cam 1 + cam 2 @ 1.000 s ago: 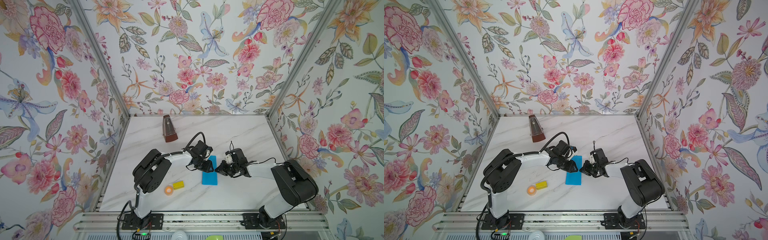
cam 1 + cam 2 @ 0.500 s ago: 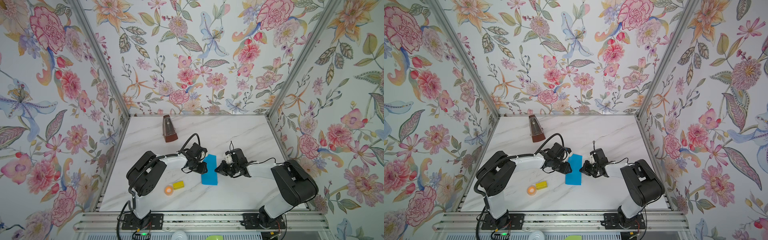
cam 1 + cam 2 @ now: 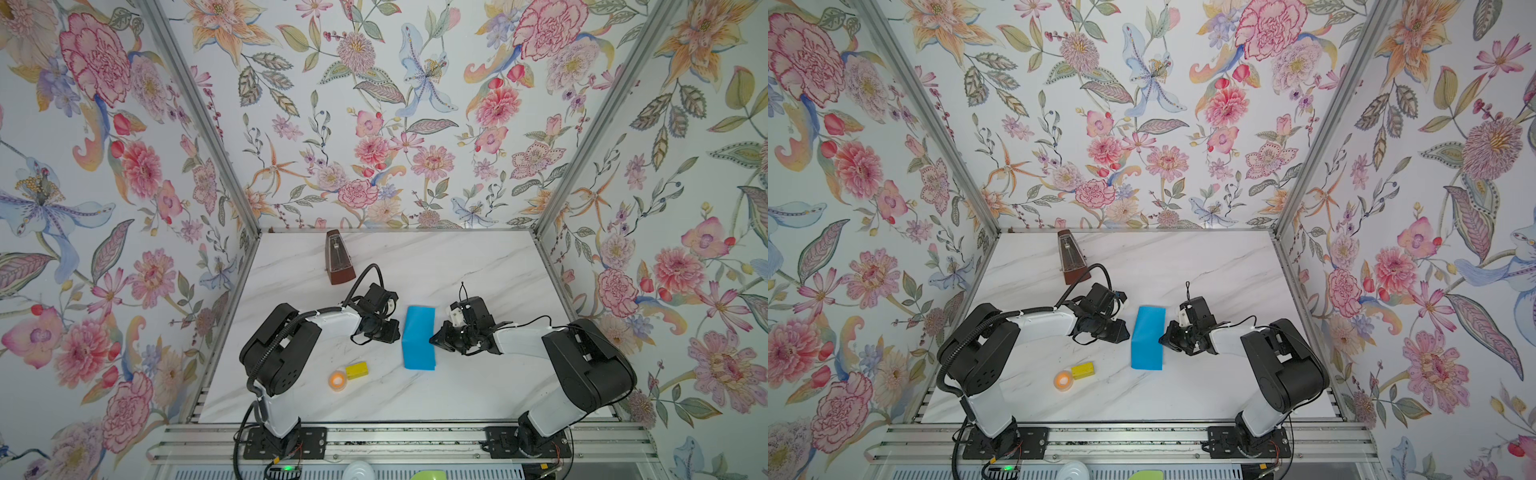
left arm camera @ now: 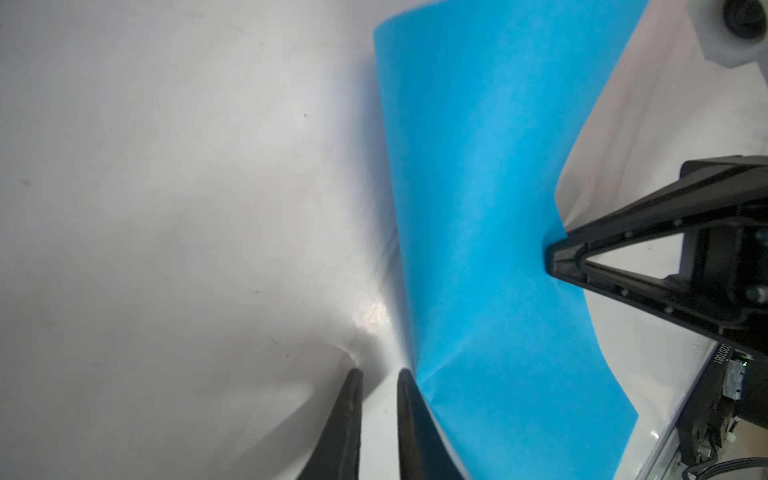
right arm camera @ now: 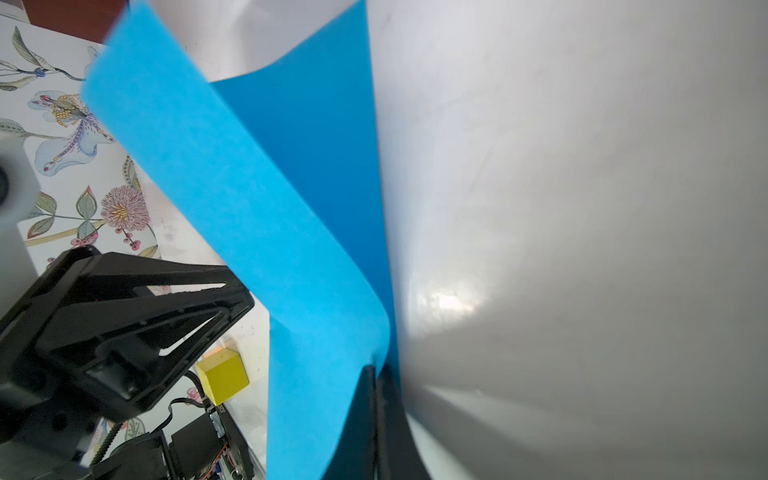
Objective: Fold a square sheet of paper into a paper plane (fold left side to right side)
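The square sheet of paper: lay mid-way across the marble table as a tall bright blue rectangle, doubled over left to right, upper layer bowed up off the lower, with the brown metronome well apart at the far left. Was pinched at its right edge by the right gripper, fingers closed tight, while the left gripper kept only a narrow gap with nothing in it, tips just beside the folded left edge. Sat toward the near left: small yellow block, orange tape roll just beside it.
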